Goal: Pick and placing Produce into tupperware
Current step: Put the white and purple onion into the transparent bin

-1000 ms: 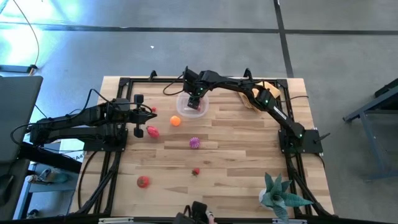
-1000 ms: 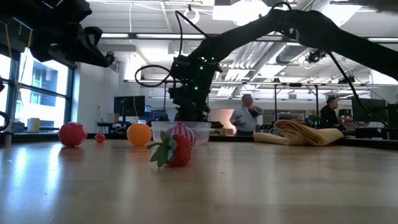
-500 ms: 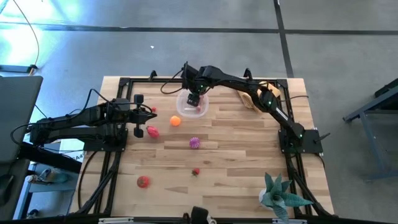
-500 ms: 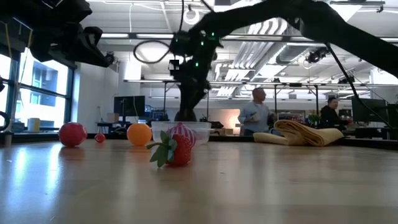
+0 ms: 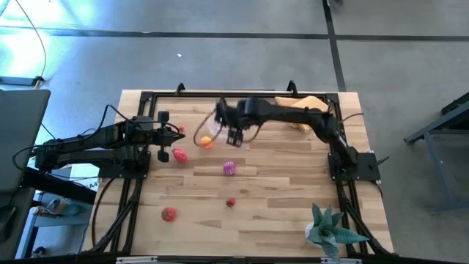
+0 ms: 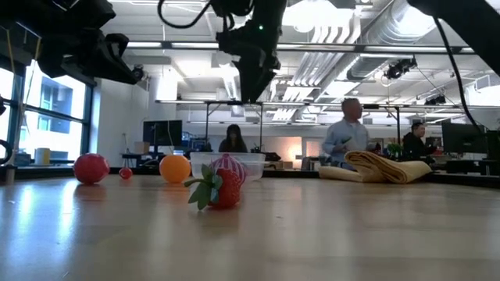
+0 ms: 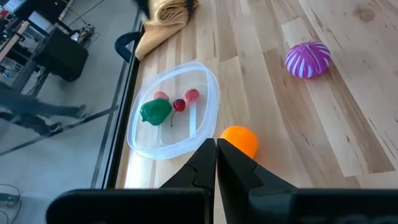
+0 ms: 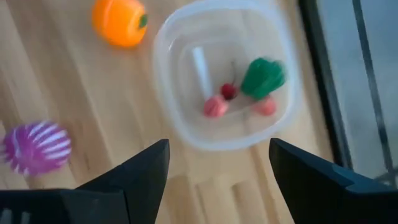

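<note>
The right gripper (image 5: 233, 136) has lifted away from the tupperware (image 7: 173, 111) and swung toward the middle of the table since a second ago; it now hangs well above the boards, fingers spread wide with nothing between them. The left gripper (image 7: 216, 163) waits near the left edge, fingers pressed together and empty.

The tupperware sits near the far edge, holding a green piece (image 8: 263, 76) and a few small red and pink ones. Loose on the table lie the orange fruit (image 8: 118, 22) just beside the container, the striped magenta ball (image 8: 36, 147) nearer the centre, the strawberry (image 6: 223, 187), a pink piece (image 5: 179, 155) and a red one (image 5: 168, 213).

These toys look light, hard and smooth, and the round ones will likely roll if nudged. A grip across the widest part, straight from above, seems safest. The thin container may slide if bumped
</note>
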Motion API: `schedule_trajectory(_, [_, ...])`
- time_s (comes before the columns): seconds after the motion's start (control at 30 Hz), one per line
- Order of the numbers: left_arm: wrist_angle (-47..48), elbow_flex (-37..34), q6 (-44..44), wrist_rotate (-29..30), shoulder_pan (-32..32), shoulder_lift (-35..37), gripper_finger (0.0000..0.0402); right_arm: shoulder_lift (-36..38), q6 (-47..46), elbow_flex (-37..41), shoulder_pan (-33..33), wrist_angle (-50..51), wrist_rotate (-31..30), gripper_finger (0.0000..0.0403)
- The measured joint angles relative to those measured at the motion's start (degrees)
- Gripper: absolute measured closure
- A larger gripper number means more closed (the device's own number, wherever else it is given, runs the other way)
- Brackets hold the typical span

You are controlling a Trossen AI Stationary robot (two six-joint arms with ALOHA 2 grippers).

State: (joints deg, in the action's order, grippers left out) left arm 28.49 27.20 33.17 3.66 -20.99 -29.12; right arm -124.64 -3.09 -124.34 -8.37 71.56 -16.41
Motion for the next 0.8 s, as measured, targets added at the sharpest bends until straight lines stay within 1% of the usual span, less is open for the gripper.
schedule_trajectory(0.1, [0.00,0.00,0.00,0.02,0.00,0.01,0.0396,1.12,-2.73,5.98,3.42,-1.63,-1.71,0.0135])
schedule_trajectory(0.2, [0.00,0.00,0.00,0.01,0.01,0.00,0.0396,3.57,-5.90,14.49,6.74,-6.82,-3.13,0.0135])
schedule_trajectory(0.3, [0.00,0.00,0.00,0.01,0.01,0.01,0.0396,6.80,-8.68,25.09,9.89,-16.08,-5.16,0.0135])
schedule_trajectory(0.43, [0.00,0.00,0.00,0.01,0.02,0.02,0.0396,12.87,-9.81,39.92,13.34,-33.20,-6.09,0.0135])
schedule_trajectory(0.53, [0.00,0.00,0.00,0.01,0.00,0.00,0.0396,16.87,-12.46,48.58,15.01,-39.76,-5.89,0.0135])
schedule_trajectory(0.6, [0.00,0.00,0.00,0.00,0.02,-0.01,0.0396,19.63,-15.13,52.95,16.20,-42.82,-5.75,0.0135])
schedule_trajectory(0.67, [-0.01,0.00,0.00,0.00,0.00,0.02,0.0396,22.31,-15.77,56.97,17.66,-46.84,-5.46,0.0135])
schedule_trajectory(0.8, [0.00,0.00,0.00,0.00,0.00,-0.01,0.0396,25.34,-12.20,64.09,20.61,-57.04,-3.46,0.0135])
